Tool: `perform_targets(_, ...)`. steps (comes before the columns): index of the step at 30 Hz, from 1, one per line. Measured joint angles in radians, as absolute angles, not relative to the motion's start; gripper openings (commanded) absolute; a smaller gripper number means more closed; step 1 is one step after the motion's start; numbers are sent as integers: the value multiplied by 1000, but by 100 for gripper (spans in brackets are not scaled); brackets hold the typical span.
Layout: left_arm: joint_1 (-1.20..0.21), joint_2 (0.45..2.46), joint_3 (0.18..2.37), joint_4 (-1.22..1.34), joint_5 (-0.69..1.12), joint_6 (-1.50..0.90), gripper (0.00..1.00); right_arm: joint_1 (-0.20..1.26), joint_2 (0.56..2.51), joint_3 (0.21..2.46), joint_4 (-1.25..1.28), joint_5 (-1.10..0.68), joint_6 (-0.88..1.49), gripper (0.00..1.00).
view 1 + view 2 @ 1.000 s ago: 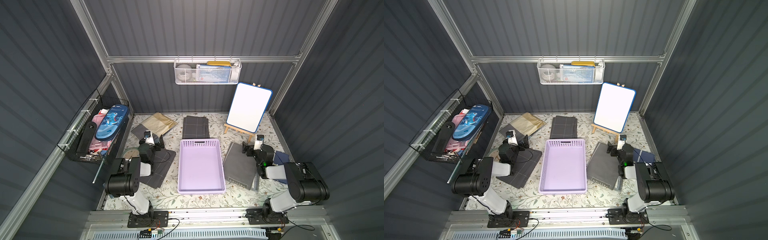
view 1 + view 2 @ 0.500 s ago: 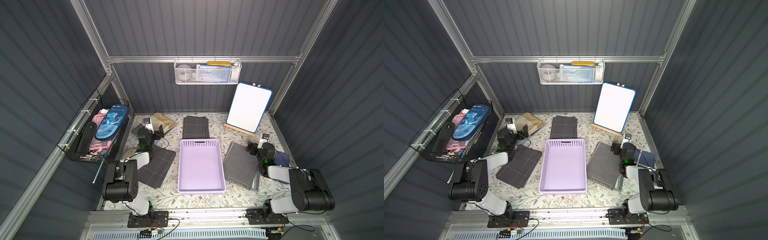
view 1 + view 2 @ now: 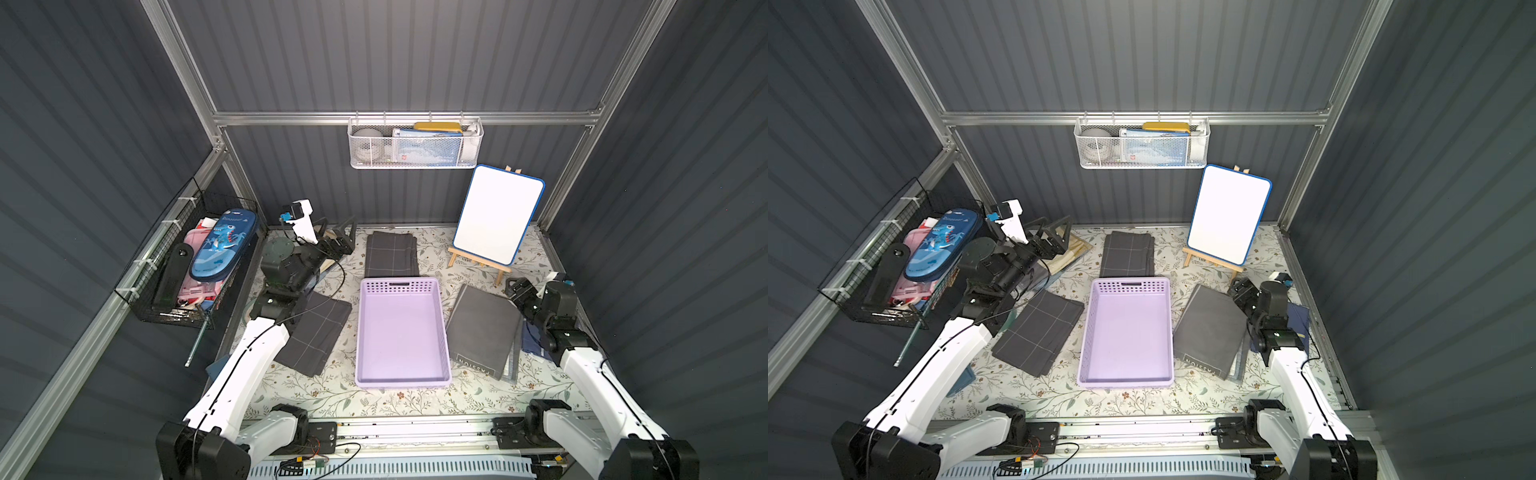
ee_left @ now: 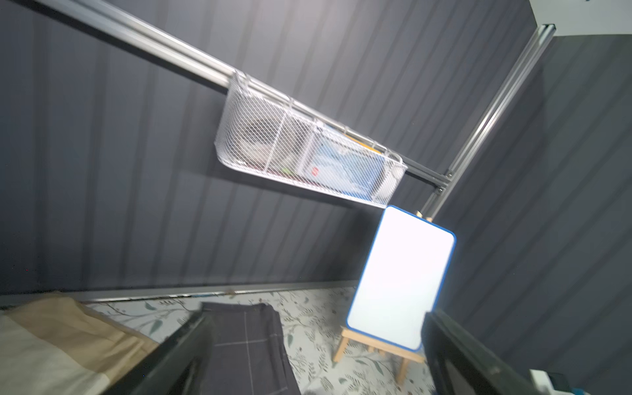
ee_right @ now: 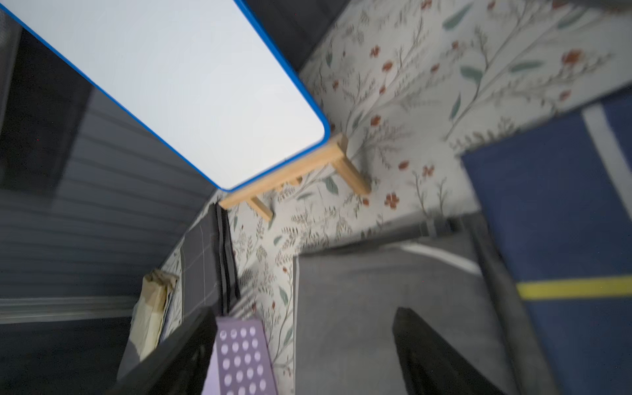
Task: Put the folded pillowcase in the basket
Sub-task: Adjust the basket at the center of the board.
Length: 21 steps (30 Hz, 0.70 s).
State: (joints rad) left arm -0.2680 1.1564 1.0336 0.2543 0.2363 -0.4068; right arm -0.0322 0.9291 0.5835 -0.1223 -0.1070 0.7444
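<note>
While both arms reach out over the floral mat (image 3: 415, 401), I count five folded cloths: two dark checked, one tan, one plain grey, one navy; which one the task wants I cannot tell. Left pincer (image 3: 337, 232) stands wide, nothing between its fingers, raised above the tan cloth (image 3: 1073, 249); rear checked cloth (image 3: 390, 253) lies just beside it toward the right arm; near checked cloth (image 3: 316, 332) lies back toward its own base. Right pincer (image 3: 517, 286) is parted, a clear gap between its fingers, gripping nothing; it's raised near the far corner of the grey cloth (image 3: 482, 328), not touching it; navy cloth (image 3: 1302, 316) just behind it on its outer side, partly under the arm. One lavender basket (image 3: 401, 283) sits flat between the two pincers, closer to the bases than either; grey cloth lies between it and the right pincer; all five cloths lie outside it. One whiteboard (image 3: 496, 216) on one wooden easel (image 3: 478, 259) just beyond the right pincer; one white mesh basket (image 3: 415, 153) on the back wall; one black wire basket (image 3: 166, 318) on the side wall past the left pincer.
</note>
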Motion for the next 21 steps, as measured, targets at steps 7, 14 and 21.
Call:
perform_targets(7, -266, 1303, 1127, 68, 420, -527, 0, 18, 890, 808, -445, -165, 637, 0)
perform_targets(14, -342, 1427, 1310, -233, 375, -572, 40, 158, 902, 810, -712, -190, 568, 40)
perform_targets(21, -508, 1453, 1301, -509, 150, -565, 61, 386, 939, 810, -784, -216, 580, 48)
